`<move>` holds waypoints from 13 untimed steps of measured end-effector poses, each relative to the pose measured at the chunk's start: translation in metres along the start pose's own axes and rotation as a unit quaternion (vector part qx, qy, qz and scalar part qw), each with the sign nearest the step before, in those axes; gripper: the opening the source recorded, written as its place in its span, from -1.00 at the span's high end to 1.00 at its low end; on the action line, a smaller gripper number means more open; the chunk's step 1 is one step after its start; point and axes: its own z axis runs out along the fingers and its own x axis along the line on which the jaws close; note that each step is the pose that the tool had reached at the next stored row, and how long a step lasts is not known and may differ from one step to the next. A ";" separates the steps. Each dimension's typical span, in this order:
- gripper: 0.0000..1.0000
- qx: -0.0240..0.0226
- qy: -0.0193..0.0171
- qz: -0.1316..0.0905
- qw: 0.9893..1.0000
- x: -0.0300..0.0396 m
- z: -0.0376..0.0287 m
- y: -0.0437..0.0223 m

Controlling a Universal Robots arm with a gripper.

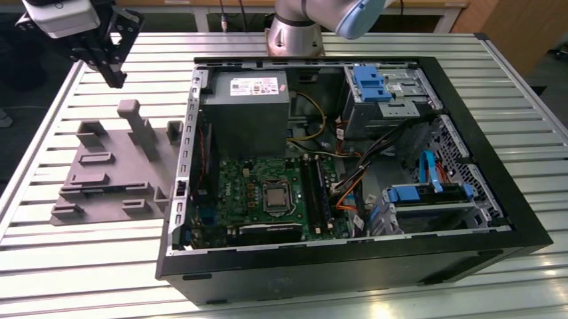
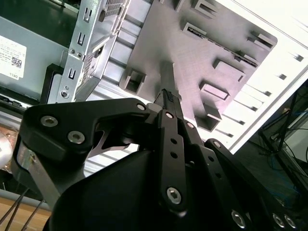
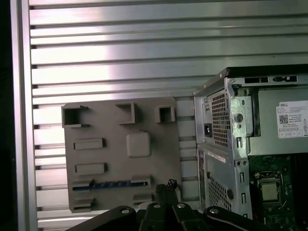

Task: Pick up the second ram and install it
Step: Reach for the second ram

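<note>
Slatted metal tabletop (image 1: 89, 266) carried a grey holder block (image 1: 106, 186) beside an open computer case (image 1: 355, 269) — the second ram (image 3: 113, 184) lay in one holder slot (jaws clenched on nothing, raised over the block).

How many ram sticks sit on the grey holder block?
1: the second ram, in a long slot at one edge of the grey holder block. The gripper covers part of that edge.
</note>
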 end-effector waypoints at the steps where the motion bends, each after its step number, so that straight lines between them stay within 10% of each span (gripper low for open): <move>1: 0.79 0.000 0.000 0.000 1.000 0.0005 0.0000 -0.0002; 13: 0.79 0.000 0.000 0.000 1.000 0.0060 0.0000 -0.0022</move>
